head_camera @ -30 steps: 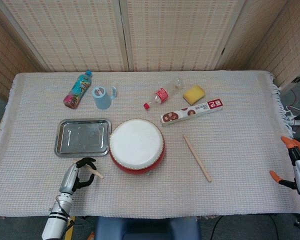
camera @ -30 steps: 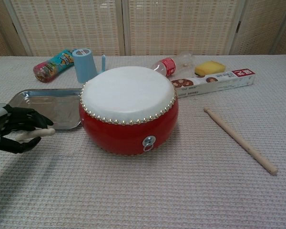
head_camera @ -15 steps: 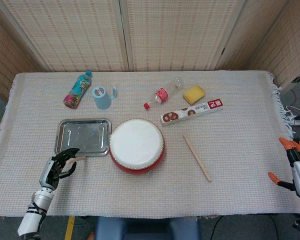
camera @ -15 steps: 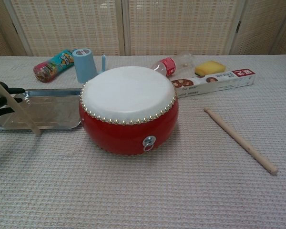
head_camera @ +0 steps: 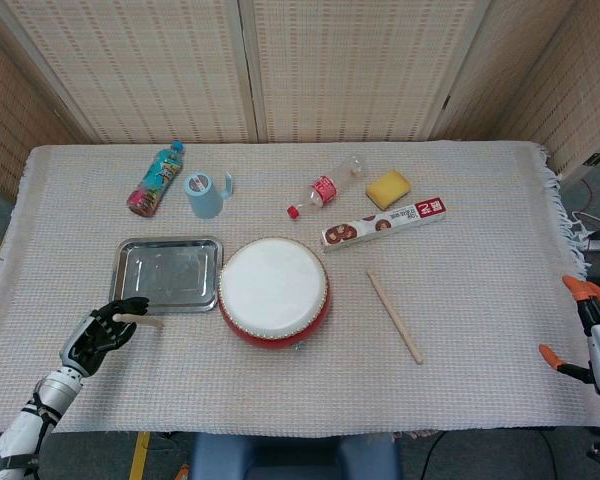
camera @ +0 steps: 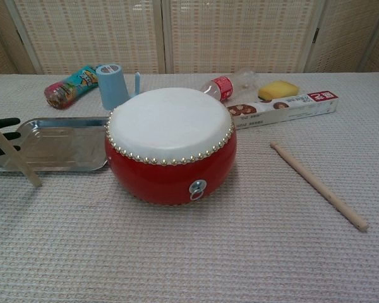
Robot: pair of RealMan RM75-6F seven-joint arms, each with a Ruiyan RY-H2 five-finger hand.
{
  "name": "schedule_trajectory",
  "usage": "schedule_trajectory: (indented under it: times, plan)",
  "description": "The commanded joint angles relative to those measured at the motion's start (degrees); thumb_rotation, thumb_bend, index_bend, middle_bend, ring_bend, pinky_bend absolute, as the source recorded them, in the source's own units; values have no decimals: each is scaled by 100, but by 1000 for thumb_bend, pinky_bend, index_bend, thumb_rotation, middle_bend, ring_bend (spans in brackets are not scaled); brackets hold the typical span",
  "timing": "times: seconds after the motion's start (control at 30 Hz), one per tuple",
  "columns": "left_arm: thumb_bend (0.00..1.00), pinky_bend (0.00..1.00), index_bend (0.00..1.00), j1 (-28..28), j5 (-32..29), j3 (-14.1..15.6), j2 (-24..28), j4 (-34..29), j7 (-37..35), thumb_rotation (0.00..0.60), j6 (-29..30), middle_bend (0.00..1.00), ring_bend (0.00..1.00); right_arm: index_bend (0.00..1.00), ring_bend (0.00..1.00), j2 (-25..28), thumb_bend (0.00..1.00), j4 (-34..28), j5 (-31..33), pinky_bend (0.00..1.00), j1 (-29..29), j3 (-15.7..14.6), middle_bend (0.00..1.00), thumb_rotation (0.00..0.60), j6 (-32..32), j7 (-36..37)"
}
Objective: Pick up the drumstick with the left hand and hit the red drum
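Left hand [head_camera: 100, 330] at lower left gripping drumstick [camera: 14, 154] near one end: light, stiff, smooth wood, likely to swing true toward red drum [head_camera: 274, 291].

Shallow rectangular steel tray [head_camera: 167, 273], on the woven cloth. Light blue plastic cup with side handle [head_camera: 206, 194], upside down, behind the tray. Colourful labelled drink bottle with blue cap [head_camera: 155, 179], lying just left of the cup. Clear plastic bottle with red label and red cap [head_camera: 325, 187], on its side, rear centre. Yellow sponge block [head_camera: 388, 187], just right of that bottle. Long red-and-white printed carton [head_camera: 383, 222], lying in front of the sponge.
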Motion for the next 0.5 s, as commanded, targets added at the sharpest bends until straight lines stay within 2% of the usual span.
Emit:
schedule_trajectory:
  times: [0.03,0.17,0.37,0.5]
  plan:
    - [406,145,523,-257,124,182,-39,327,-509,600,-203,284,195,0,0,7,181,-12,9,1,-4,8,96,600,5,-5]
    - [405,146,518,-423,44,251,-141,549,-671,600,-246,285,194,0,0,13,182,-14,5,1,-2,18,96,600,17,-14]
    - [407,145,456,-503,-449,194,-323,609,-228,600,-283,288,195,0,0,39,182,-22,15,0,-17,50,96,600,75,-23]
    - [406,156,455,-514,-781,113,-465,602,-15,600,-287,324,219,0,0,49,182,-35,20,0,-10,56,96,600,65,-34]
